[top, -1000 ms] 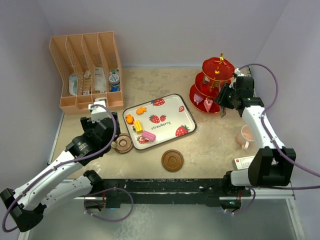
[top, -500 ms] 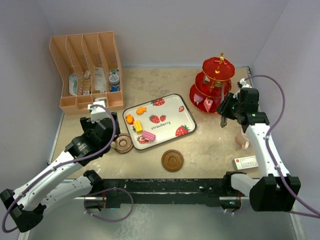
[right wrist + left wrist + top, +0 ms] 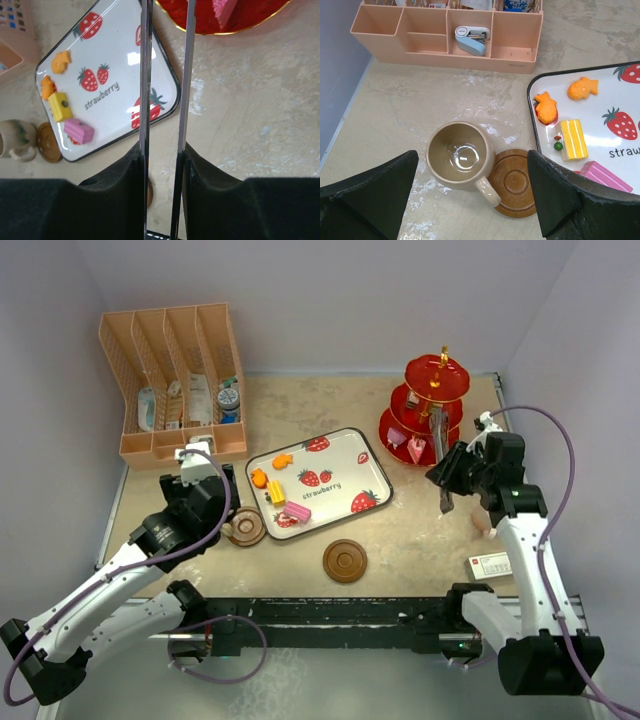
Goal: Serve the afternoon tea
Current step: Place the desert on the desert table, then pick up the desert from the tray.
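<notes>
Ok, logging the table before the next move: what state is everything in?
Stand: upright, pink cakes on bottom tier.
Tray: holds four sweets.
Left saucer: bare.
Middle saucer: bare.
Tan mug: upright, empty, beside left saucer.
Pink mug: mostly hidden.
Tongs: held, tips toward stand.
Left gripper: open.
Right gripper: shut on tongs.

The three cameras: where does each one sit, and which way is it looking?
Top external: high behind the arms, looking down on the table; the left arm and right arm both show.
Left wrist: on the left arm, looking down at the tan mug and saucer; its open fingers show.
Right wrist: on the right arm, looking down along the metal tongs clamped in its own fingers.
Shared: all three show the strawberry tray.
</notes>
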